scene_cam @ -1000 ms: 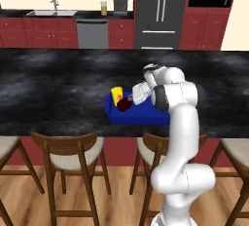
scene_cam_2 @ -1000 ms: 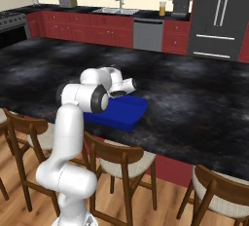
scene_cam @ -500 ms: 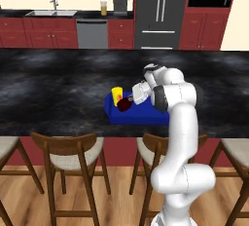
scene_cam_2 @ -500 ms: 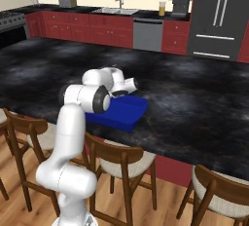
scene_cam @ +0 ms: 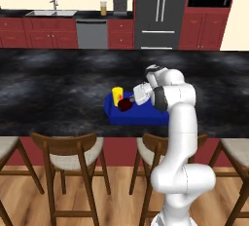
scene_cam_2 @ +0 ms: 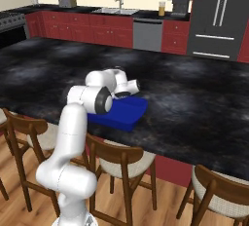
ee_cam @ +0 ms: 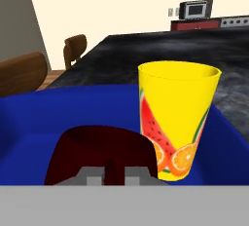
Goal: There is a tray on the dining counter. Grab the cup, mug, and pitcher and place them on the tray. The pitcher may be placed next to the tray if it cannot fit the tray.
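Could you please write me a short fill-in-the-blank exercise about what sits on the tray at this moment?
1. The yellow cup stands upright on the ____ tray.
2. The fruit slice printed on the cup beside the oranges is a ____.
3. The dark red mug on the tray is ____ than the cup.
4. The gripper is at the mug's ____.

Missing words: blue; watermelon; shorter; handle

Along the near edge you see wooden chairs (scene_cam: 65, 157) with pale seats on a wood floor (scene_cam: 116, 205). Far back, you have dark red cabinets (scene_cam: 29, 37), a white sink (scene_cam: 51, 12) with a faucet, a grey dishwasher (scene_cam: 91, 33), a dark refrigerator (scene_cam: 159, 11), and a toaster (scene_cam_2: 66, 1) at far left.
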### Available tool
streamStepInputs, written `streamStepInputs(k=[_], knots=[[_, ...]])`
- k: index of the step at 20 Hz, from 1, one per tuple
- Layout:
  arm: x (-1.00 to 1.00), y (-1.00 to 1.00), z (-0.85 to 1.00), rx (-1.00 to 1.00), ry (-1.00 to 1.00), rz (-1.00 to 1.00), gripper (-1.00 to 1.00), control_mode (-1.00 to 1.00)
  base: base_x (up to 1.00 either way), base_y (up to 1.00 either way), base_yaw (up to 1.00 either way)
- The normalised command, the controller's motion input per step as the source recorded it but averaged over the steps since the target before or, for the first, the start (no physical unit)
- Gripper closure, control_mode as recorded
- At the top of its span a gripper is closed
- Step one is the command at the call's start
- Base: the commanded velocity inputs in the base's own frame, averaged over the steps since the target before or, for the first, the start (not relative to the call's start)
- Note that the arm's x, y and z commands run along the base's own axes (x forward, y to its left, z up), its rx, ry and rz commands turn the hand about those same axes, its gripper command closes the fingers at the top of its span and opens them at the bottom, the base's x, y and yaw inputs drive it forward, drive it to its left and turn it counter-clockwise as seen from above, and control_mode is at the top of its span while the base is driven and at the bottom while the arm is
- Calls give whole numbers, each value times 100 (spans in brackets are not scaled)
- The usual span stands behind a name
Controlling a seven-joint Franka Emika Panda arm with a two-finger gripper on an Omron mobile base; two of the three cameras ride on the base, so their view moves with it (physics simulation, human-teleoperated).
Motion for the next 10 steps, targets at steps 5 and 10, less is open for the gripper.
streamStepInputs(k=[5, 10], knots=[[-14, -14, -79, 0, -1, 0, 100, -100, 0, 0, 0], [-20, -15, -77, 0, -1, 0, 100, -100, 0, 0, 0]])
